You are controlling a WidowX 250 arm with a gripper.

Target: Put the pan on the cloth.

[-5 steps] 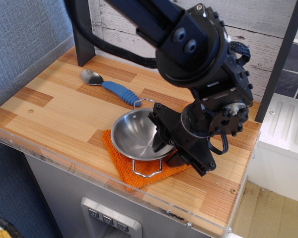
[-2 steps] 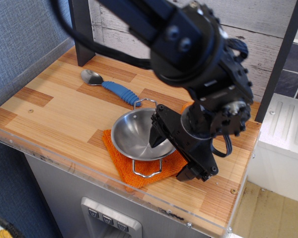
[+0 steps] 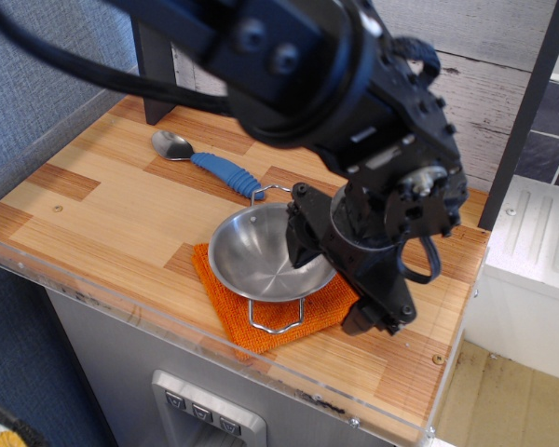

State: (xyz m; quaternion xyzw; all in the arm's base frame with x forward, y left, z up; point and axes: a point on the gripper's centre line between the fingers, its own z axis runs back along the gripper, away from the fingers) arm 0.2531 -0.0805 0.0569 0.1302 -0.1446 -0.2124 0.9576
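Note:
The shiny steel pan [image 3: 257, 263] with two wire loop handles sits upright on the square orange woven cloth [image 3: 231, 312] near the table's front edge. The cloth shows around the pan's left, front and right sides. My black gripper [image 3: 339, 277] hangs at the pan's right rim with its jaws spread wide. One finger [image 3: 298, 237] is over the inside of the pan, the other finger [image 3: 374, 315] is outside it, over the cloth's right corner. The gripper holds nothing.
A metal spoon with a blue handle [image 3: 210, 160] lies behind the pan on the wooden tabletop [image 3: 93, 200]. A clear plastic lip [image 3: 168, 321] runs along the front edge. A dark post [image 3: 158, 88] stands at the back left.
The jaws have spread apart and let go of the pan's right rim. The gripper has risen slightly. The pan stays on the cloth.

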